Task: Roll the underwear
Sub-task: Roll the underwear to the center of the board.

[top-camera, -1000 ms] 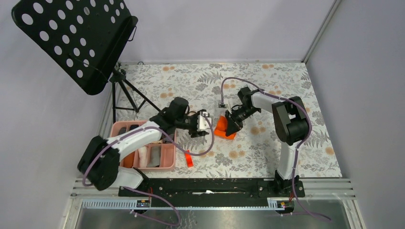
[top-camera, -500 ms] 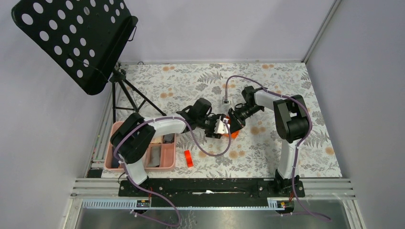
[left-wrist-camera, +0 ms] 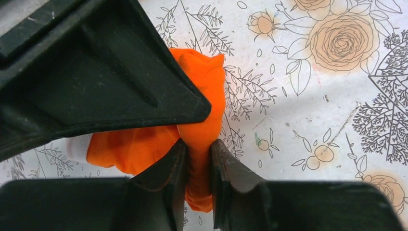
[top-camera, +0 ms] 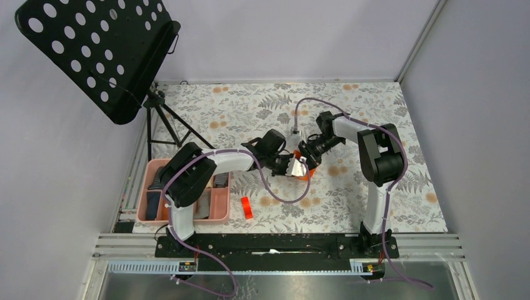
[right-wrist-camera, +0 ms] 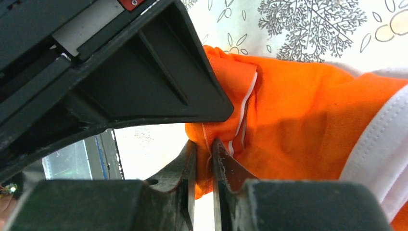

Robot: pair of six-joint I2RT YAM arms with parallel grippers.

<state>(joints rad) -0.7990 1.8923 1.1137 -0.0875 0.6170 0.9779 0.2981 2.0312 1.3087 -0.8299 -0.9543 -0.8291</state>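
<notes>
The bright orange underwear lies bunched on the flowered table between my two grippers; in the top view only a sliver of the underwear shows under them. My left gripper is shut on a thick fold at its near edge. Opposite it, my right gripper is shut on a seamed orange edge, and the garment's white waistband runs off to the right. From above, the left gripper and right gripper nearly touch.
A pink tray with folded garments sits at the front left beside the left arm. A small red block lies just right of it. A black perforated music stand on a tripod stands at the back left.
The left arm moved down and slightly right onto the orange underwear, and its jaws closed on the cloth. The right gripper kept its hold and stayed nearly in place.
</notes>
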